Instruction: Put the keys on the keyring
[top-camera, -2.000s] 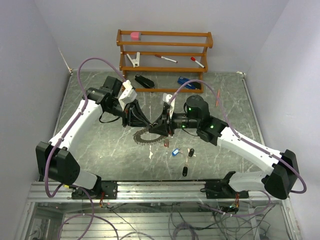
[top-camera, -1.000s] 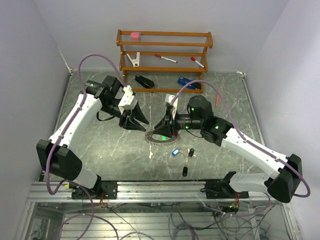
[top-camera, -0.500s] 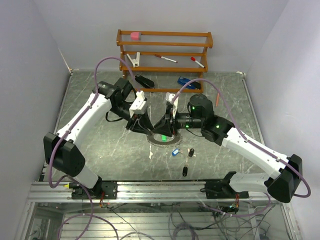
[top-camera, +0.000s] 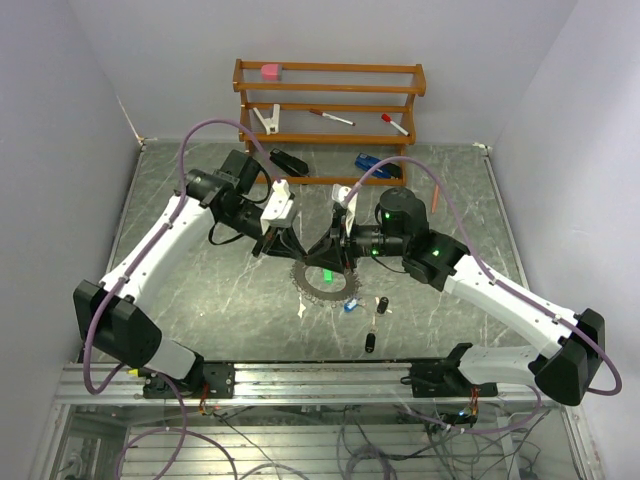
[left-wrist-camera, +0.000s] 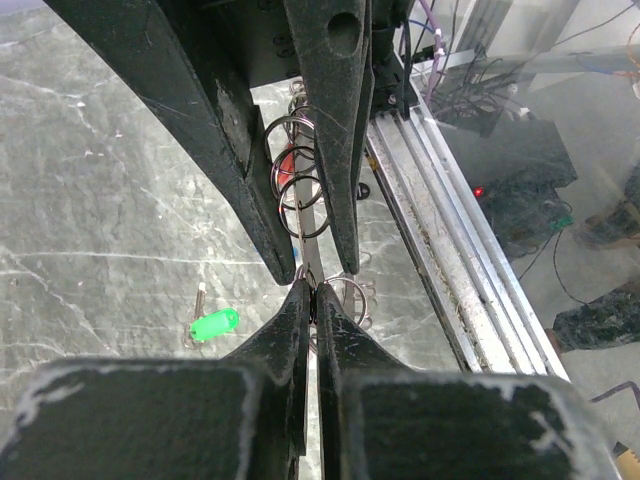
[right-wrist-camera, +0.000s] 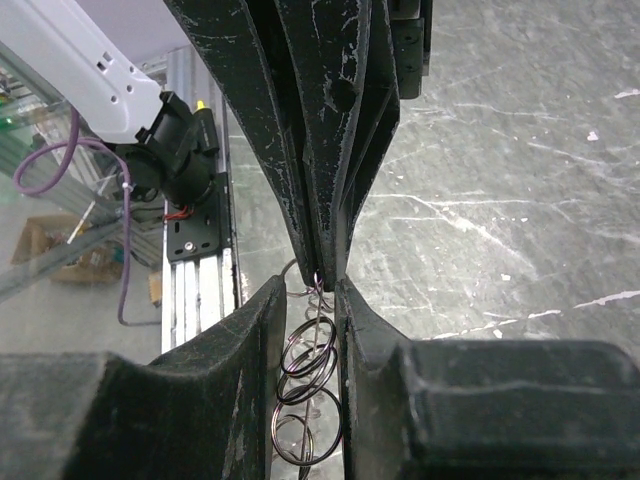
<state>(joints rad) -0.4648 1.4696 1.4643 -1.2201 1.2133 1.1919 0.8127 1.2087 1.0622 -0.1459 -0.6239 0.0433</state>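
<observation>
The keyring (top-camera: 322, 287), a large silvery ring strung with small wire loops, hangs tilted above the table between both grippers. My left gripper (top-camera: 299, 254) is shut on its thin rim (left-wrist-camera: 313, 287). My right gripper (top-camera: 317, 258) faces it and is shut on the small loops (right-wrist-camera: 313, 290), which fill the gap between its fingers (right-wrist-camera: 262, 330). The green key (top-camera: 327, 273) lies on the table under the ring (left-wrist-camera: 213, 325). The blue key (top-camera: 350, 304) and two black keys (top-camera: 382, 305) (top-camera: 369, 343) lie loose in front.
A wooden rack (top-camera: 330, 100) stands at the back with markers, a white clip and a pink item. A black stapler (top-camera: 290, 162) and a blue object (top-camera: 375, 165) lie before it. An aluminium rail (top-camera: 320, 380) runs along the near edge.
My left arm swung in toward the right gripper and its jaws closed on the ring's rim. The right gripper kept its hold, and the ring shifted slightly right.
</observation>
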